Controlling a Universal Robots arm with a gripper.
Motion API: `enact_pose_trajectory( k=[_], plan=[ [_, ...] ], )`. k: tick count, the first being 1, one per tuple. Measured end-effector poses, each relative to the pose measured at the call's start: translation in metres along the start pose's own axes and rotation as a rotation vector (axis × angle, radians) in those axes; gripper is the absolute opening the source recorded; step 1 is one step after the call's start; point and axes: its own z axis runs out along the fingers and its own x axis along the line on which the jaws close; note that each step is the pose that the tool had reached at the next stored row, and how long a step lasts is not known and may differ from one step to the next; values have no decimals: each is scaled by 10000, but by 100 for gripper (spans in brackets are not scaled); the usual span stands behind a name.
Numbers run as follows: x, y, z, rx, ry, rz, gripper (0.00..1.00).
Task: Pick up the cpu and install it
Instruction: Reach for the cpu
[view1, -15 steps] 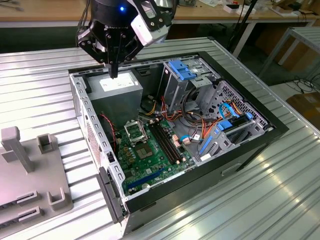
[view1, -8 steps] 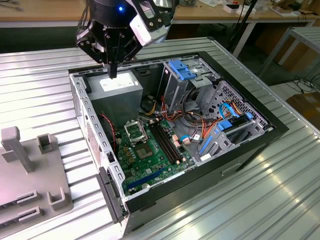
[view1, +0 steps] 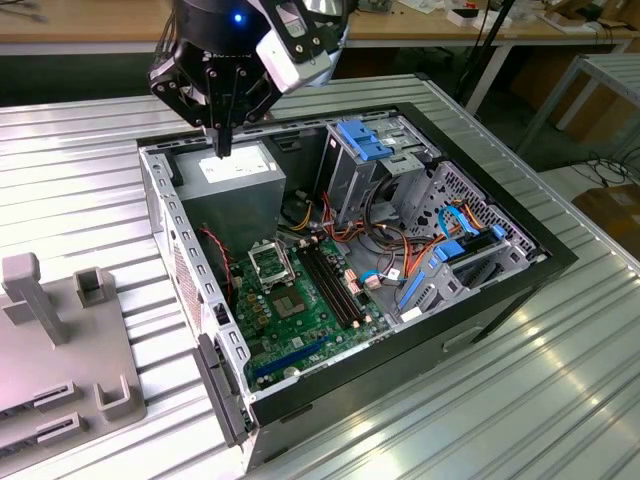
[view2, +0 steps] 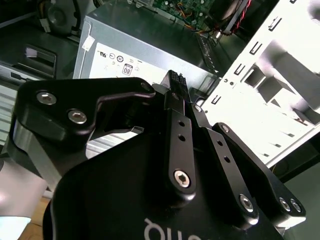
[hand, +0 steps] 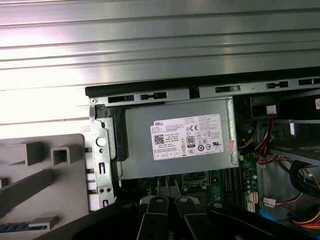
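A black robot gripper (view1: 222, 148) hangs over an open desktop computer case (view1: 165, 205) that lies on its side on a ribbed metal surface (view1: 80, 150). Its two fingers (view2: 180, 130) point straight down and are drawn close together at the tips. Whether the thin cpu is pinched between them cannot be told, and the cpu cannot be made out anywhere else.

The fingertips are above the grey power supply box (view1: 235, 172), near the edge that carries a white label, and are not touching it. In both wrist views the same box (hand: 180, 145) lies just beyond the fingertips.

Inside the case, past the power supply, lies the green motherboard (view1: 310, 320). Its square black socket (view1: 268, 262), ringed by a metal frame, is well apart from the gripper. Blue drive brackets (view1: 365, 140) and bundles of coloured wires (view1: 385, 220) fill the exterior view's right side of the case.

A grey plastic holder (view1: 60, 340) with upright posts rests on the surface at the exterior view's left, outside the case.
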Motion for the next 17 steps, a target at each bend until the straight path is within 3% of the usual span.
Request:
enact_pose_trajectory(
  k=[17],
  plan=[
    [57,-4,2,2,30,2,11]
  ],
)
